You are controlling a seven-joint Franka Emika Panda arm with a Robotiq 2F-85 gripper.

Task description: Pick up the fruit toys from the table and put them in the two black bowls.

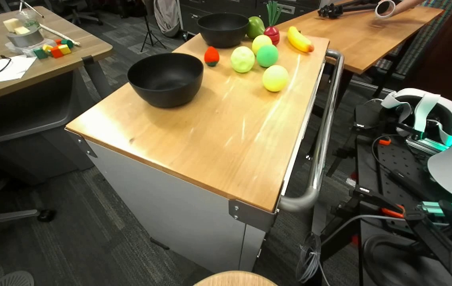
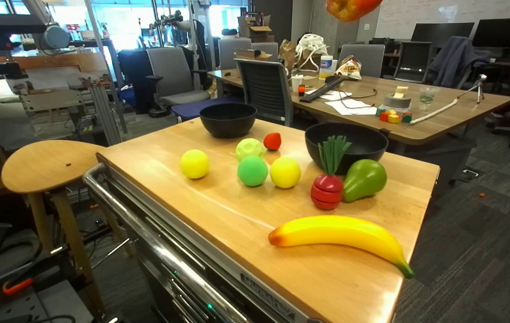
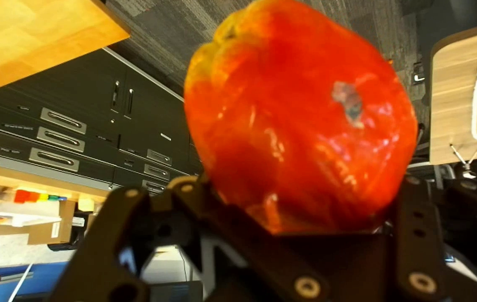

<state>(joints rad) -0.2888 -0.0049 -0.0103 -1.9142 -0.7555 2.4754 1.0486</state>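
One red toy fruit [image 3: 301, 121], pinched between the jaws and held in the air, off the surface [image 1: 194, 159]; step in hand judged to be the carry, the next move calling for a swing over the first bowl [image 1: 170, 96] or the second bowl [image 1: 222, 39], a lowering, a release. Black bowls, two, upright: the first, just beside the strawberry [image 1: 211, 55], shows no fruit inside; the second, near the pear [image 1: 255, 28], shows none either, its floor not fully in sight. Loose on the surface, eight pieces: strawberry, pear, banana [image 2: 340, 231], radish [image 2: 327, 193], two yellow balls [image 2: 194, 164] [image 2: 285, 172], one green ball [image 2: 252, 171], one lime-green ball [image 2: 250, 148].
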